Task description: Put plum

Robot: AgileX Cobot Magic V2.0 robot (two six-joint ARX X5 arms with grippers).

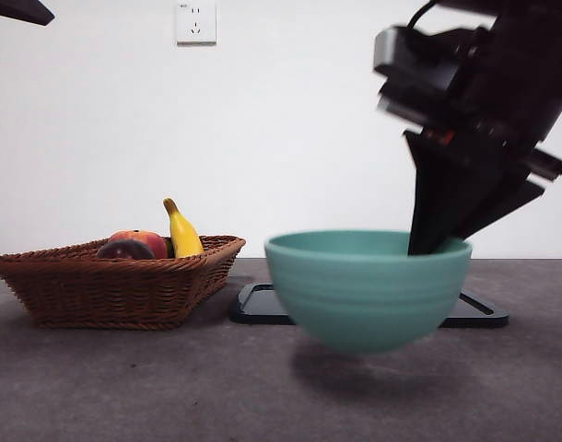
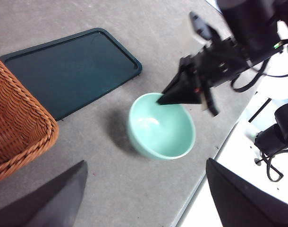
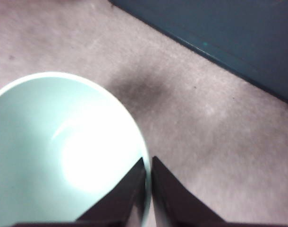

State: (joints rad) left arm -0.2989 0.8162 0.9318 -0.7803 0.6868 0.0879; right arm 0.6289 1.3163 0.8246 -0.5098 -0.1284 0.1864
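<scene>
A teal bowl (image 1: 368, 287) was held clear of the worktop (image 1: 170, 387), in front of a dark tray (image 2: 68, 71), its rim clamped by the tilted right gripper (image 3: 148, 165). The plum (image 1: 124, 250) was seen in the wicker basket (image 1: 115, 285) beside a banana (image 1: 182, 232). The left gripper (image 2: 144, 189) was held spread, grasping nothing.

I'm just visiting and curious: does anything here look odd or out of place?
Yes: the green bowl hangs above the table with its shadow beneath, pinched by its rim in the right gripper. Nothing looks spilled or broken.
</scene>
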